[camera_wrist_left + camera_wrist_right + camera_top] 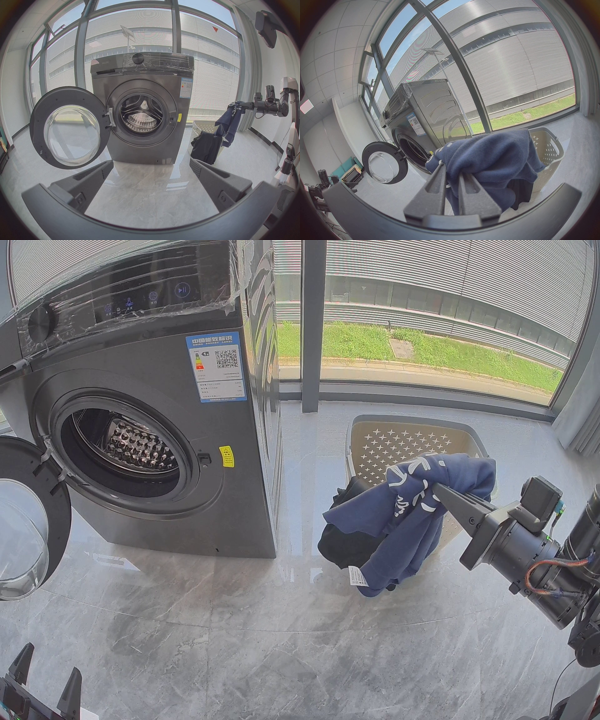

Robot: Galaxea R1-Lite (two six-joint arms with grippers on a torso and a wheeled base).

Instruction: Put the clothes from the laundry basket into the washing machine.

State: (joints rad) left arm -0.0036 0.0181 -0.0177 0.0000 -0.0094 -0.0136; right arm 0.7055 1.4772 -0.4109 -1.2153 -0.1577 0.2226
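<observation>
The right gripper [440,493] pinches a blue top [400,515], held above the basket [406,440] on the floor beside the washer [156,490], ready for carrying. A black garment [344,546] drapes over the basket's rim. The door [25,521] hangs open for loading. The left gripper [47,671] sits low, spread wide.

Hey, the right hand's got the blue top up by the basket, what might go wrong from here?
The right hand pinches just one fold of the blue top, so it might slip free. The black garment draped over the laundry basket rim lies against it and might get dragged onto the floor.
</observation>
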